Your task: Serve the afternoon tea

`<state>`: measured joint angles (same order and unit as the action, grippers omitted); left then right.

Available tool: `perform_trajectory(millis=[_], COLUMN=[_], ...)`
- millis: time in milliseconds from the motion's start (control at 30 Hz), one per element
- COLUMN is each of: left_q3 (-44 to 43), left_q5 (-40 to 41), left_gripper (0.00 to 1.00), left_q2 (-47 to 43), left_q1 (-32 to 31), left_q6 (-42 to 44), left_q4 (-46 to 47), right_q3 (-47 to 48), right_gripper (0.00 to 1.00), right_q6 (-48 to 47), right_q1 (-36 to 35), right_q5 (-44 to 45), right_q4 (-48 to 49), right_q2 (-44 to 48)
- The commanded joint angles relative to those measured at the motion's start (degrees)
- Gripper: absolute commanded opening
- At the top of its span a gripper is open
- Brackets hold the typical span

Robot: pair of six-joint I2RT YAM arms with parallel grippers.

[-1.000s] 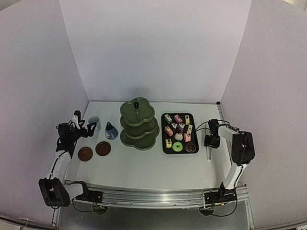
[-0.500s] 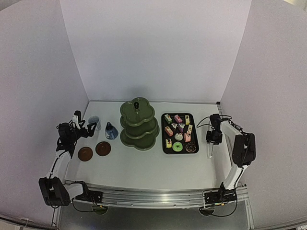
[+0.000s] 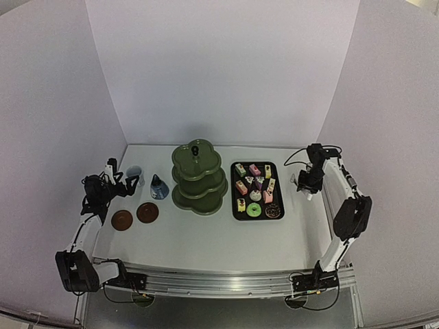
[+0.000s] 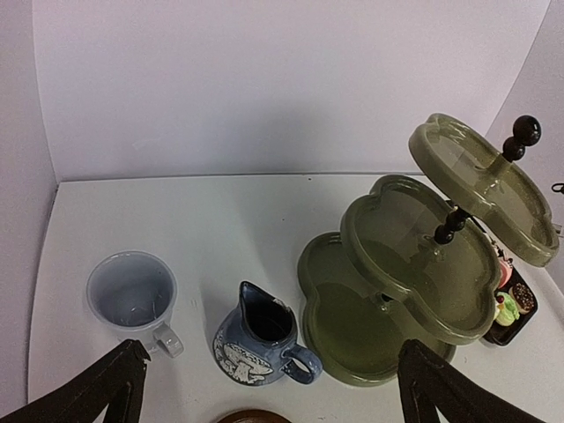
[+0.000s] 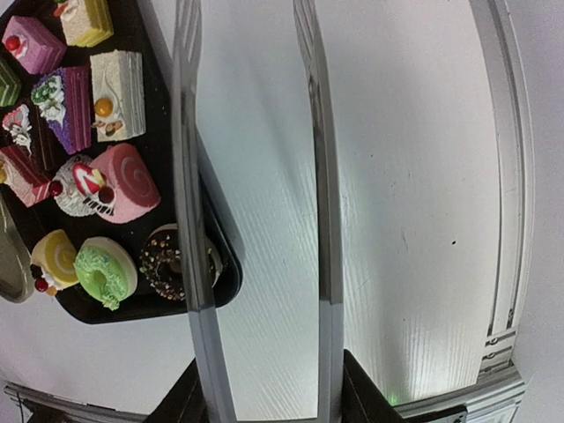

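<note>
The olive-green three-tier stand [image 3: 197, 177] is at the table's centre, its tiers [image 4: 414, 282] bare. Small cakes and donuts [image 3: 255, 188] lie on the black tray [image 5: 225, 264], among them a chocolate donut [image 5: 163, 256] and a green one [image 5: 106, 273]. The pale cup [image 4: 132, 291] and blue jug [image 4: 260, 339] stand left of the stand, with two brown coasters [image 3: 122, 219] [image 3: 147, 212] in front. My left gripper [image 4: 270, 352] hangs open just before the jug, holding nothing. My right gripper [image 5: 269, 392], right of the tray, is shut on the metal tongs [image 5: 322, 176], whose two arms stand apart.
White walls close in the table on the left, back and right. An aluminium rail [image 5: 507, 176] runs along the table's right edge, and another along the front [image 3: 219, 277]. One tong arm [image 5: 188, 176] crosses over the tray's right rim in the right wrist view.
My right arm has lifted and swung toward the back of the table with the tongs, from beside the tray's near corner to beside its far end. The left arm has not moved.
</note>
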<state>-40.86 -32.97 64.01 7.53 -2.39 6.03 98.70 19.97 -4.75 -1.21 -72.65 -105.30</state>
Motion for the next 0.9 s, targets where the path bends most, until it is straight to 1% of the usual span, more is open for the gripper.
perform_trajectory(millis=[0,200,300,367,433,533,667,867], left_q3=[-2.30,-2.04,-1.91,-1.85,-1.64,-1.35,-1.14,-0.67], left_q5=[-1.42,-1.53,-1.54,-1.54,-1.39,-1.16,-1.40,-1.63], left_gripper=[1.00,1.00,1.00,1.00,1.00,1.00,1.00,1.00], left_q2=[0.20,0.33,0.33,0.25,0.09,-0.19,-0.20,-0.36], left_q1=[-0.22,-0.18,-0.17,-0.17,-0.19,-0.16,-0.19,-0.18], left_q6=[0.08,-0.19,-0.53,-0.66,-0.74,-0.90,-1.32,-1.73], left_q4=[2.21,2.62,2.66,2.68,2.82,2.93,3.16,4.11], right_q3=[3.37,3.67,3.92,3.25,1.25,-2.57,-6.18,-9.88], right_gripper=[0.40,0.36,0.35,0.35,0.35,0.34,0.34,0.33], right_q6=[1.24,1.34,-0.44,-2.78,-3.85,-3.97,-3.83,-2.36], right_q1=[0.23,-0.36,-3.79,-7.29,-10.21,-11.94,-15.22,-21.88], right_q5=[-1.57,0.79,1.52,4.16,6.45,8.98,9.57,7.41], right_q4=[-4.78,-4.49,-3.11,-1.60,-0.80,-0.07,0.59,1.34], right_q2=[0.97,2.91,4.47,6.44,8.51,12.45,16.94,22.03])
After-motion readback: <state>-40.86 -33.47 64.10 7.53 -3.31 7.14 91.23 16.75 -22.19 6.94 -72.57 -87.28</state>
